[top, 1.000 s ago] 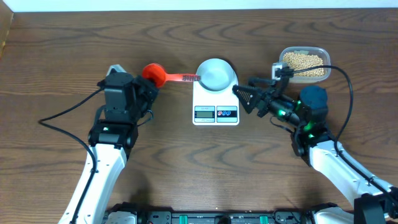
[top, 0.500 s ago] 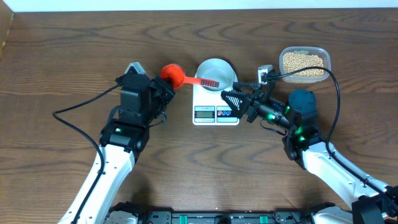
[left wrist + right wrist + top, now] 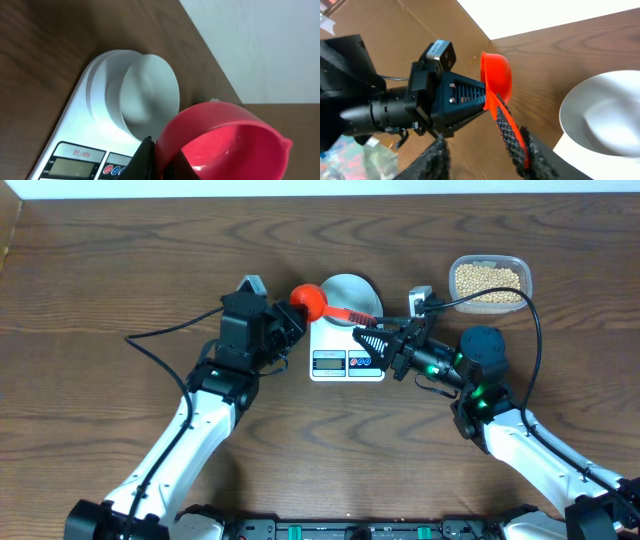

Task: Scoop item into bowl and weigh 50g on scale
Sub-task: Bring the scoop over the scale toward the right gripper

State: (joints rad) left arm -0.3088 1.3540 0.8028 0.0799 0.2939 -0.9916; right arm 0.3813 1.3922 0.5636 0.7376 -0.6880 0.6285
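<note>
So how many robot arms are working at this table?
2. The left arm reaches in from the lower left toward the scale; the right arm comes from the lower right. None looks hidden.

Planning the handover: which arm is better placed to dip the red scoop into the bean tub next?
Right. The tub of beans sits on its side, and the right gripper straddles the handle of the red scoop. The left gripper holds the cup end, across the scale from the tub.

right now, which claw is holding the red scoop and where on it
The left claw grips the red scoop by the rim of its cup. The right claw straddles the handle's far end, jaws apart, not gripping.
</note>
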